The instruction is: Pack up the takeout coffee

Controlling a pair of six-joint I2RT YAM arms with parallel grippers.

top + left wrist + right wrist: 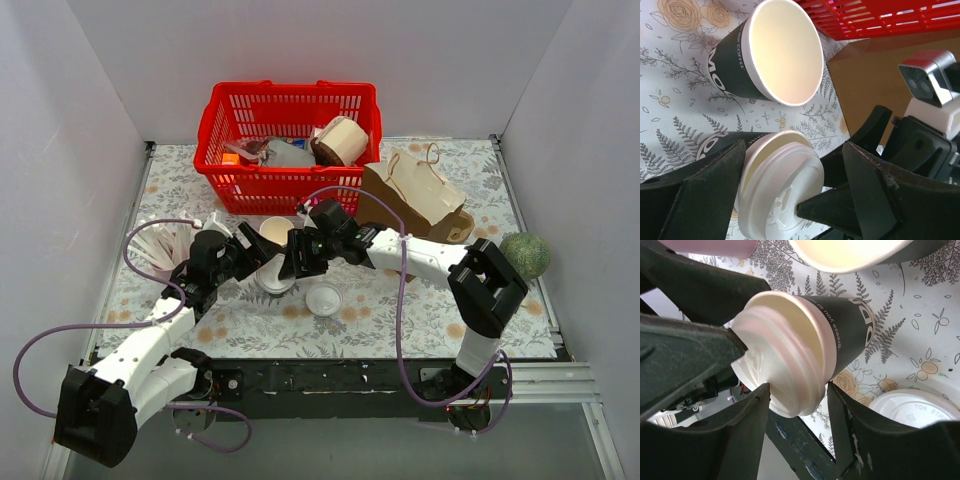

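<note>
The small black paper cup with a cream inside (852,322) stood near the middle of the counter, a little towards the left edge, with both arms meeting over it. Its round white plastic lid (785,357) sat askew on the rim, leaving a crescent of the pale interior uncovered. The left gripper (795,162) held the cup, with one black finger against its wall and the other touching the lid's edge. The right gripper (799,390) was narrowed on the lid, its fingers touching opposite sides of the rim.

Just beyond, towards the far edge, stood a matching lidless dark cup (277,230). A loose white lid (323,297) lay just beside the held cup on its right, on the floral-patterned counter (400,315). A red plastic basket (290,182) sat at the far edge, with a crumpled brown paper bag (420,195) to its right. A green ball (527,255) rested by the right edge.
</note>
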